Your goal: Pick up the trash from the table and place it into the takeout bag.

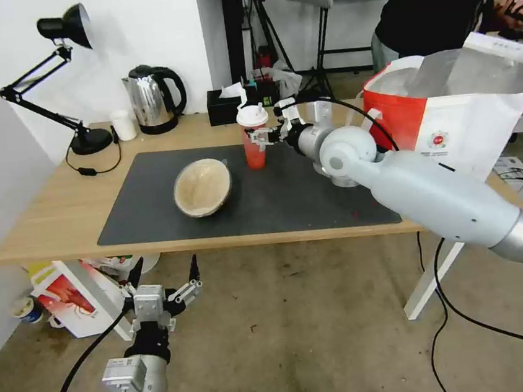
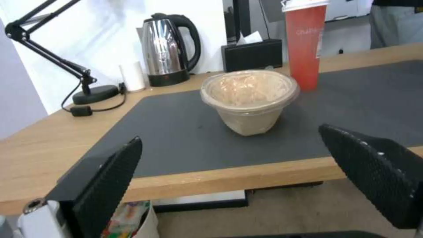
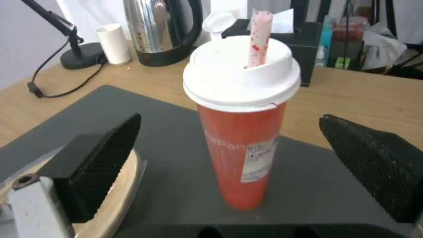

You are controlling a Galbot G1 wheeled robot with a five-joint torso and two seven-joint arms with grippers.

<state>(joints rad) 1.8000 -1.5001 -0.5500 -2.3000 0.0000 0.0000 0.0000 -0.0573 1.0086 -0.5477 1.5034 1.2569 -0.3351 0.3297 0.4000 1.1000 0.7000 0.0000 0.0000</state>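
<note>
A red cup (image 1: pixel 254 142) with a white lid and a straw stands on the dark mat of the table (image 1: pixel 46 225). My right gripper (image 1: pixel 263 136) is open and level with the cup's upper half. In the right wrist view the cup (image 3: pixel 241 142) stands between the gripper's (image 3: pixel 229 123) two black pads, with a gap on each side. A shallow beige bowl (image 1: pixel 203 188) sits on the mat left of the cup. My left gripper (image 1: pixel 165 279) hangs open below the table's front edge, facing the bowl (image 2: pixel 249 99). The takeout bag (image 1: pixel 451 107) stands open at the table's right end.
A steel kettle (image 1: pixel 153 99), a black tissue box (image 1: pixel 224 106), a small white cup (image 1: pixel 123 124) and a black desk lamp (image 1: pixel 69 85) line the table's back edge. A smaller bag (image 1: pixel 73 297) sits on the floor under the table's left end. A person stands behind the bag.
</note>
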